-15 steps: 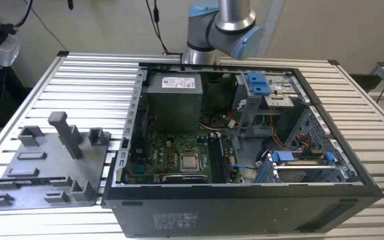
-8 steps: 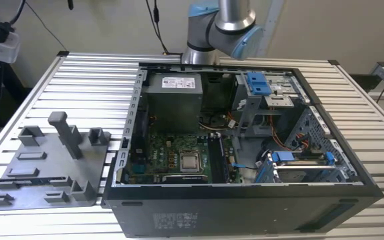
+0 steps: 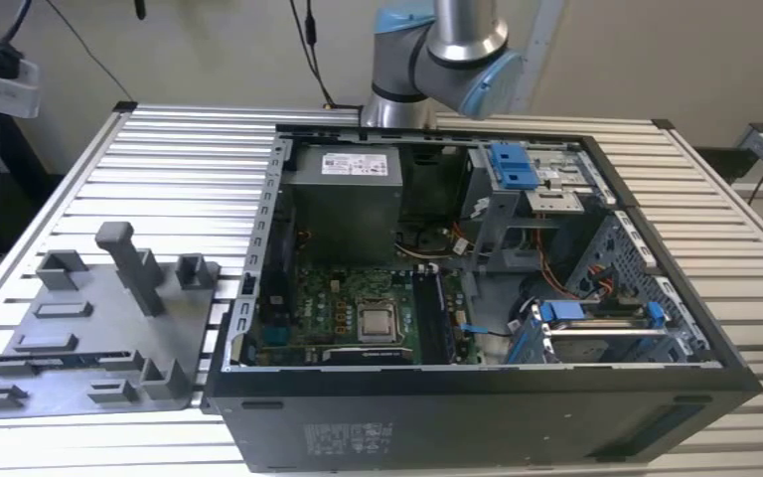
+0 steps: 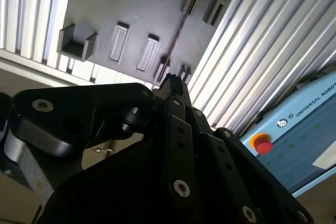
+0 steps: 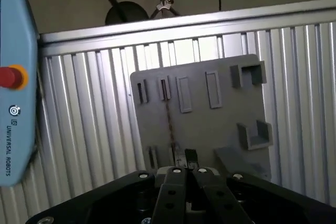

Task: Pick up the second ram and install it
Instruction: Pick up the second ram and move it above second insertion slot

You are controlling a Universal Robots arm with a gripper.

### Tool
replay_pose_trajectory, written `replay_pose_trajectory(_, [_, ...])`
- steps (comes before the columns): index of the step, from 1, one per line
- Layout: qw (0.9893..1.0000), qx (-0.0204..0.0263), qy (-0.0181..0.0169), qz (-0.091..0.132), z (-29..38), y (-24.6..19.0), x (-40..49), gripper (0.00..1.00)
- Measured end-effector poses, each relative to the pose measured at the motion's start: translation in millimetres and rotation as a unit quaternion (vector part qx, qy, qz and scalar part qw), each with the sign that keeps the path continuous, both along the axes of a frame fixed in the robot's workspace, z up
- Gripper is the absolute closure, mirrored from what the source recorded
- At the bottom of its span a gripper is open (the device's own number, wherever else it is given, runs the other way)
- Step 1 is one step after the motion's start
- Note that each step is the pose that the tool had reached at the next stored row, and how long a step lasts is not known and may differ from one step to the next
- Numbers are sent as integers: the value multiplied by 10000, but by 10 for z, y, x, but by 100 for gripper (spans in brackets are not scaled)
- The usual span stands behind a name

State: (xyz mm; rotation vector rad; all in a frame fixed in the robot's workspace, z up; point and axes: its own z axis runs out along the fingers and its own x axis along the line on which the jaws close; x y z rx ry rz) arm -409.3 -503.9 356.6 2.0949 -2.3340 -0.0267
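Slatted desk [image 3: 170,149]: in the exterior view, grey plate [image 3: 103,320] at nine o'clock of the computer case [image 3: 488,422], carrying the second ram [image 5: 169,121]; hand [image 5: 185,156] above it, closed, empty.

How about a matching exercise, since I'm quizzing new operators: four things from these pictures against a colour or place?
Things:
1 ram
2 computer case
3 pendant button
4 drive caddy

Descriptions:
A blue
B red
C on the grey plate
D black, side open

Pairs: 1-C; 2-D; 3-B; 4-A
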Motion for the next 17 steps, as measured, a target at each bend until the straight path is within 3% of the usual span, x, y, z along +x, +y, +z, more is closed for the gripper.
replay_pose_trajectory(4, [9994, 0, 6, 349, -10, 0, 0, 89])
replay_pose_trajectory(10, [9967, 0, 11, 816, -23, 0, 0, 89])
replay_pose_trajectory(17, [9963, 0, 11, 857, -24, 0, 0, 89])
